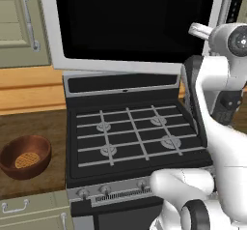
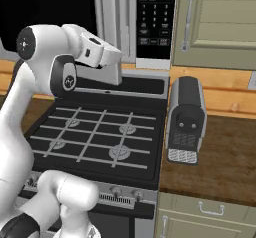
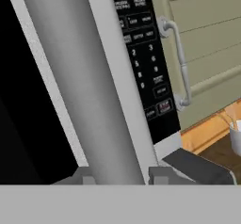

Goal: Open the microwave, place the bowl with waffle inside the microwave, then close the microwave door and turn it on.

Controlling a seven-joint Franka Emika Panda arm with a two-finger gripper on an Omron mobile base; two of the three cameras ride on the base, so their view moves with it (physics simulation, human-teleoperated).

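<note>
The microwave door (image 1: pixel 135 21) with its black glass window hangs partly open above the stove. Its vertical silver bar handle (image 3: pixel 94 77) runs up between my two fingertips, and my gripper (image 3: pixel 121 176) is shut on it low down. The black button panel (image 3: pixel 141 53) lies just right of the handle. In the right base view my hand (image 2: pixel 110 53) reaches up to the handle (image 2: pixel 112 12). The dark reddish-brown bowl (image 1: pixel 25 156) stands on the wooden counter left of the stove, with the golden waffle (image 1: pixel 26 160) lying in it.
A black gas stove (image 1: pixel 130 132) sits under the microwave. A small grey coffee machine (image 2: pixel 186 119) stands on the counter to its right. Beige cabinet doors (image 2: pixel 220 22) with bar handles (image 3: pixel 181 63) flank the microwave.
</note>
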